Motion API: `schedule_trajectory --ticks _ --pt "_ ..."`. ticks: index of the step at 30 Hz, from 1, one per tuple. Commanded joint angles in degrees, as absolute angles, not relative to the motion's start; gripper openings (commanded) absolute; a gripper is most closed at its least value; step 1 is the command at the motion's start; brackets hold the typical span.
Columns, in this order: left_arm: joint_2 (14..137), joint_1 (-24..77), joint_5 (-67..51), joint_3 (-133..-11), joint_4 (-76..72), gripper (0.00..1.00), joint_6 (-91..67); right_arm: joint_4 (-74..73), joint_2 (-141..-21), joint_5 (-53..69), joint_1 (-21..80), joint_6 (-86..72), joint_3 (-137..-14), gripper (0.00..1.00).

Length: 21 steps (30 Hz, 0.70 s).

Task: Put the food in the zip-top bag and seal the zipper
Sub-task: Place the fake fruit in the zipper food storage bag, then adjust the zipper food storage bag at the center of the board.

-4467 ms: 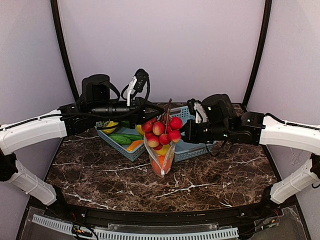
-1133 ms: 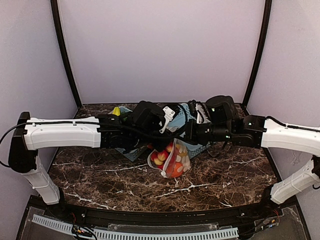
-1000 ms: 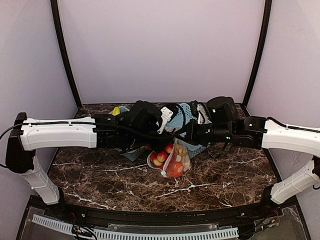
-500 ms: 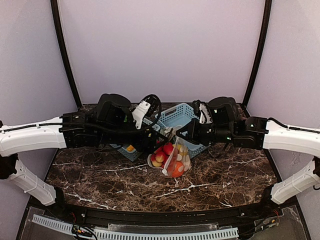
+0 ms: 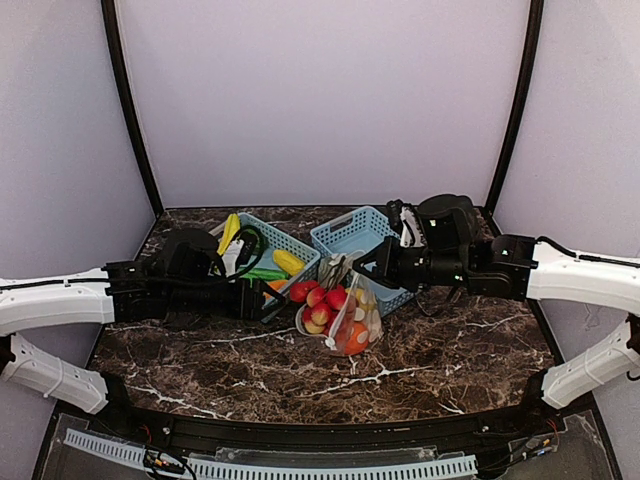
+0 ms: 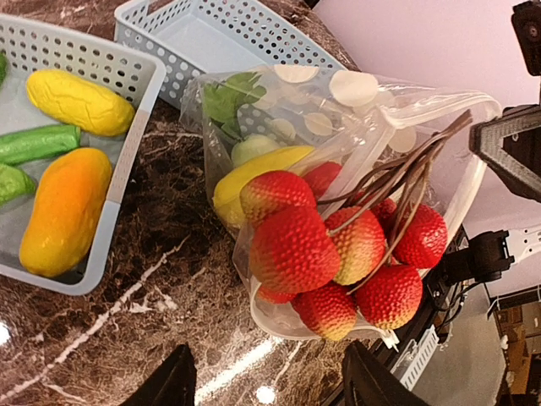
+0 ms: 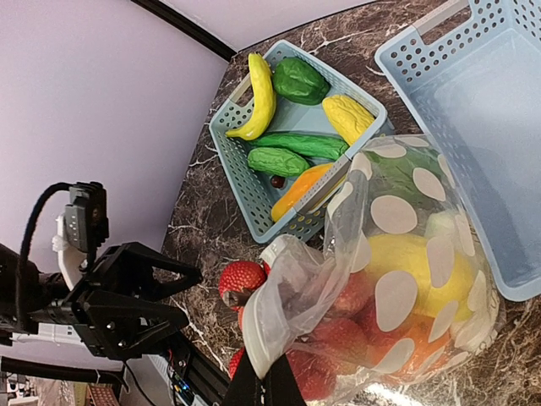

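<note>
No lettering, brand or number can be read — not on the zip-top bag (image 6: pixel 355 89), nor the baskets (image 7: pixel 473 127).

A clear dotted plastic bag (image 5: pixel 365 318) is set before two blue lattice baskets (image 5: pixel 352 236). Toy vegetables (image 5: pixel 288 262) are held in the left basket (image 5: pixel 296 246).

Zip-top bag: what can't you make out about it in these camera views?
- Zipper: how far it is closed. In the right wrist view, bunched film of the zip-top bag hides it at the right gripper.
- Food at the bag's bottom: in the left wrist view, strawberries cover it.
- Left basket, near end: in the top view, the left gripper covers it.
</note>
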<state>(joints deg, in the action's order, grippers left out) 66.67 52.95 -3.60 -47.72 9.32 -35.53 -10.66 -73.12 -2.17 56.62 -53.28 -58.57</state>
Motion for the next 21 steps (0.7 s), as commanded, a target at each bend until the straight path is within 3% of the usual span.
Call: schedule_trajectory --ticks 1,12,21 --pt "66.8 52.2 -8.5 -43.7 3.2 0.58 -41.5 -7.5 -71.8 -3.2 56.4 -53.7 -58.0 0.0" --pt "75.2 51.6 -13.0 -41.6 -6.8 0.51 -44.8 -7.5 -71.2 -3.6 56.4 -53.7 -57.7 0.0" --pt "78.6 51.4 -12.3 -41.2 -7.0 0.38 -45.6 -7.4 -70.4 -4.2 56.4 -53.7 -57.4 0.0"
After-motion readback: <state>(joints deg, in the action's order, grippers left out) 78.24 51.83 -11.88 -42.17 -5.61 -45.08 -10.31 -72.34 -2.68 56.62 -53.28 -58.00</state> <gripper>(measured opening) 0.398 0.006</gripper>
